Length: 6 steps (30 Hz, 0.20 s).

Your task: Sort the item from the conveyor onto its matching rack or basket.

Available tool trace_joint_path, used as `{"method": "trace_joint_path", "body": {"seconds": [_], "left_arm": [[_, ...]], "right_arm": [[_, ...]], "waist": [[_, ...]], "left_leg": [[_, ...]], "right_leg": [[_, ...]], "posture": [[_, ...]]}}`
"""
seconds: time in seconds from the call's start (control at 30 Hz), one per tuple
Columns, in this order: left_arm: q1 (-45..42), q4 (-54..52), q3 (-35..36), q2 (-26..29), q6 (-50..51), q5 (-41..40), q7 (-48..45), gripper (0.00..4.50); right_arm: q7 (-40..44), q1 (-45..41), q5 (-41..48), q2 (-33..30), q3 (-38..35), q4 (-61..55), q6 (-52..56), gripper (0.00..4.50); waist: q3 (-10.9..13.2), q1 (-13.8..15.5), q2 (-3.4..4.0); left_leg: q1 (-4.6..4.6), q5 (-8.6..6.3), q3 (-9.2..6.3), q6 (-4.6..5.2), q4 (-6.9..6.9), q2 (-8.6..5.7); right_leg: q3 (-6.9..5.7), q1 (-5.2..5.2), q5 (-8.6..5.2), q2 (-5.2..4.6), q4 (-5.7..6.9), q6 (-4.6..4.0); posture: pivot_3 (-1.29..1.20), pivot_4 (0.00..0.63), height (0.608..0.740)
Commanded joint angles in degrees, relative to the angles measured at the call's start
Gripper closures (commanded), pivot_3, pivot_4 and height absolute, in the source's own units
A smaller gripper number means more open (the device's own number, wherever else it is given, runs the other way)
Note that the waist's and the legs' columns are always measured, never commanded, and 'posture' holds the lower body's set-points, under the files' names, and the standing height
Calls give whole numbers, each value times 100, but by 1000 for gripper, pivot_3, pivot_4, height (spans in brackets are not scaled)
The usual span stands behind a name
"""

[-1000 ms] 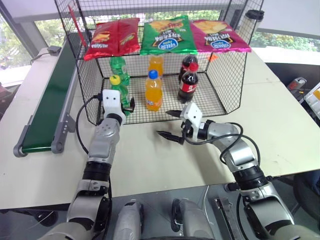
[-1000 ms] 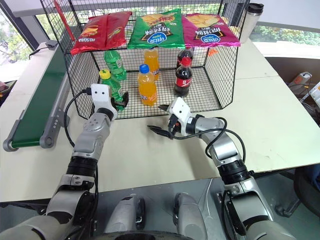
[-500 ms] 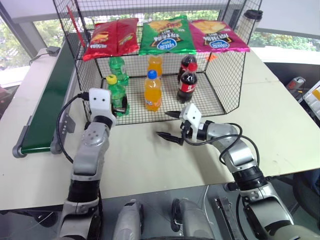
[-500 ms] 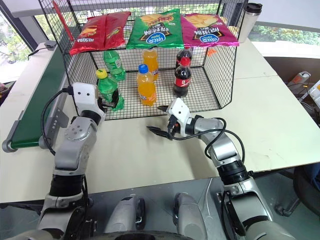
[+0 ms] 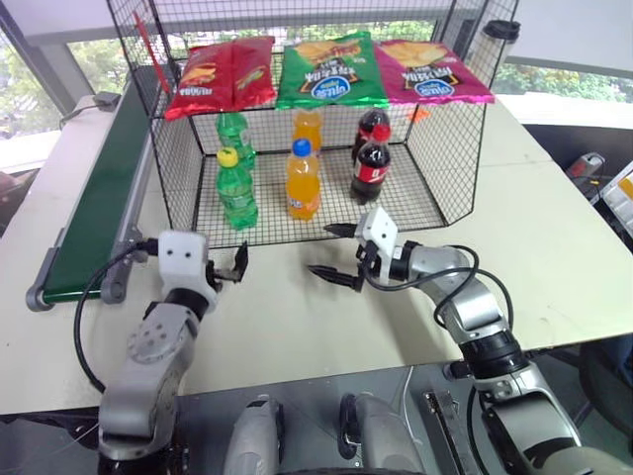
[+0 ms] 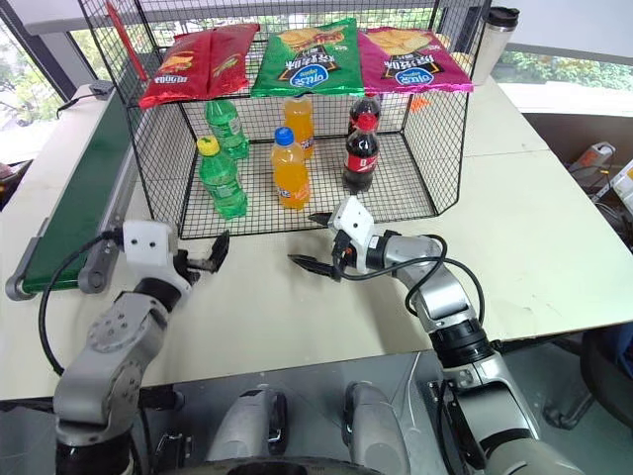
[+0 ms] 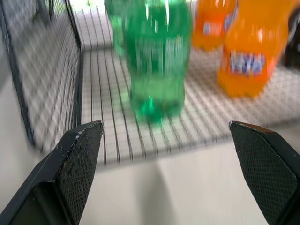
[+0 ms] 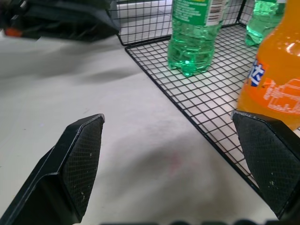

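Observation:
The item, a green bottle with a yellow cap [image 5: 235, 188], stands upright on the mesh floor at the front left of the black wire basket [image 5: 457, 163]. My left gripper [image 5: 235, 265] hovers over the table just outside the basket's missing side, open and empty, pointing at the green bottle [image 7: 157, 61]. Further right, my right gripper [image 5: 331, 251] is also open and empty over the table in front of the basket. The dark green conveyor [image 5: 94, 208] runs along the table's left side with nothing on the belt.
Inside the basket also stand a second green bottle [image 5: 233, 131], two orange bottles [image 5: 302, 183] and two cola bottles [image 5: 371, 163]. Crisp bags [image 5: 331, 69] lie on the sloped panel above. A tumbler [image 5: 500, 32] stands behind the basket's right corner.
My left gripper has drawn back from the green bottle, out of the basket and toward me. The bottle stays standing where it was. The right arm has not moved.

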Motion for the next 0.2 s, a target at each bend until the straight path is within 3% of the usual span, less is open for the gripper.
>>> {"method": "trace_joint_path", "body": {"seconds": [0.03, 0.2], "left_arm": [[210, -342, 109, 1, -32, -87, -58, 35], [451, -318, 31, 43, -166, 14, -63, 35]], "right_arm": [[34, 19, 136, -25, -121, -294, -28, 0], [20, 81, 153, -27, -127, -387, 15, 0]], "waist": [[0, -2, 0], [0, -3, 1]], "left_leg": [[0, 0, 0, 0, 0, 0], [0, 0, 1, 0, 1, 0]], "right_leg": [[0, 0, 0, 0, 0, 0], [1, -1, -1, -1, -1, 0]], "posture": [[0, 150, 740], [0, 150, 740]]}}
